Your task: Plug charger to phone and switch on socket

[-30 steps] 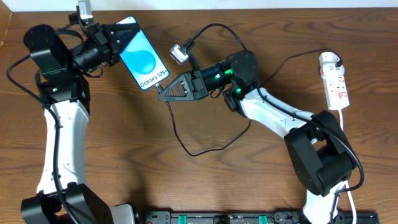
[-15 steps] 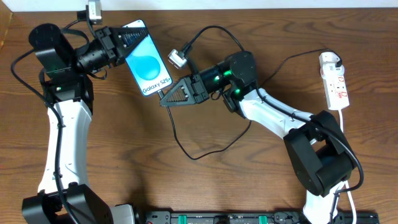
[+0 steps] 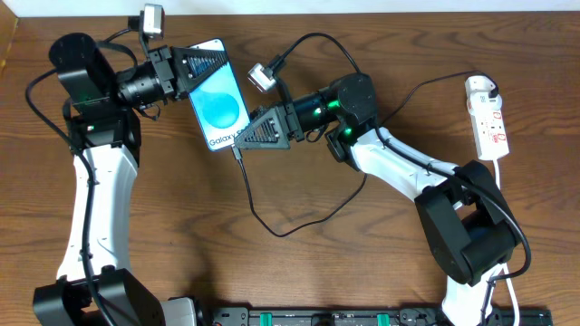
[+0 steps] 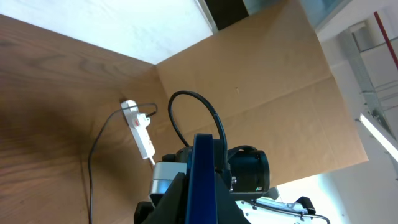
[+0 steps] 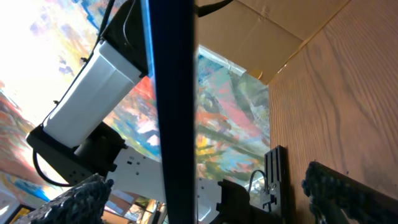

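Observation:
My left gripper [image 3: 201, 68] is shut on the top end of the phone [image 3: 222, 107], holding it off the table with its light-blue screen facing up. In the left wrist view the phone [image 4: 202, 177] shows edge-on between the jaws. My right gripper [image 3: 245, 139] is open at the phone's lower edge. In the right wrist view its fingers [image 5: 345, 186] stand wide apart on either side of the dark phone edge [image 5: 174, 93]. The charger cable [image 3: 272, 226] hangs from the phone's lower edge, loops over the table and runs to the white socket [image 3: 489, 118], whose far end holds the plug [image 3: 480, 88].
The socket [image 4: 142, 127] also lies in the left wrist view, near a cardboard wall [image 4: 261, 93]. A thicker black robot cable [image 3: 308, 41] arches over the right wrist. A black rail [image 3: 344, 317] runs along the table's front edge.
The left arm has carried the phone to the right, toward the right gripper. The right gripper, shut on the charger's tip before, has opened, and the cable now hangs from the phone.

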{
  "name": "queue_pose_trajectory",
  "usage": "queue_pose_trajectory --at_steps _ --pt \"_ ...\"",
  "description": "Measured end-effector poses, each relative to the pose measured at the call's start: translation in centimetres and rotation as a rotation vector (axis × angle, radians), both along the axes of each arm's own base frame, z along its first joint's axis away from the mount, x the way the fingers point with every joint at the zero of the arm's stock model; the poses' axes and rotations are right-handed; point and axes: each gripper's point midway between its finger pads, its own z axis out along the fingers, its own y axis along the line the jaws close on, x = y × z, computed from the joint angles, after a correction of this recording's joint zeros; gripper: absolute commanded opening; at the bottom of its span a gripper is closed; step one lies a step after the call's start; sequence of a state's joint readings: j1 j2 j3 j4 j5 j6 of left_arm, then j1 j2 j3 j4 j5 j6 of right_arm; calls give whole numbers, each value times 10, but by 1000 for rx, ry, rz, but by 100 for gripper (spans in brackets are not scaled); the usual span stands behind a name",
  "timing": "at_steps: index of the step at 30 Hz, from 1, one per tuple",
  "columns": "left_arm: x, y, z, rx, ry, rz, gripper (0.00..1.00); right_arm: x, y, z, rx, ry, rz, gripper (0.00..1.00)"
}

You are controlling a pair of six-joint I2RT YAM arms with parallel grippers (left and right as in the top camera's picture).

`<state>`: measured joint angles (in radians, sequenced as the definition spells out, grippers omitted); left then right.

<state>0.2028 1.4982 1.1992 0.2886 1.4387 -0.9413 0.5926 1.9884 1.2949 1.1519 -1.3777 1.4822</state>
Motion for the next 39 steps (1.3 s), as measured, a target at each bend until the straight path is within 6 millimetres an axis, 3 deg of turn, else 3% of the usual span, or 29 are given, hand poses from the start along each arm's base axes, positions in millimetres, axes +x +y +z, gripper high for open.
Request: queue_pose_trajectory --at_steps 7,13,16,18,25,27,33,36,39 --pt "4 26 0 -1 0 59 8 16 -16 -2 8 -46 -34 99" --pt "2 34 0 -3 -1 63 7 56 -46 -13 -16 -44 -139 99" --pt "2 33 1 -3 -1 60 8 80 -58 -42 -121 106 -203 99" --pt "2 33 1 -3 -1 58 7 91 -67 -78 -238 252 -267 99" --pt "1 33 1 -2 -3 56 7 95 -95 -155 -497 337 -424 99" --pt "2 32 -1 -2 -2 60 7 105 -118 -180 -605 335 -518 99" --pt "-3 9 -29 9 21 11 7 128 -189 -212 -814 358 -729 99" --pt "-6 -8 -51 18 50 -2 7 138 -224 -214 -891 332 -837 99" --pt "-8 -22 -82 37 106 8 7 147 -248 -199 -933 257 -928 99"
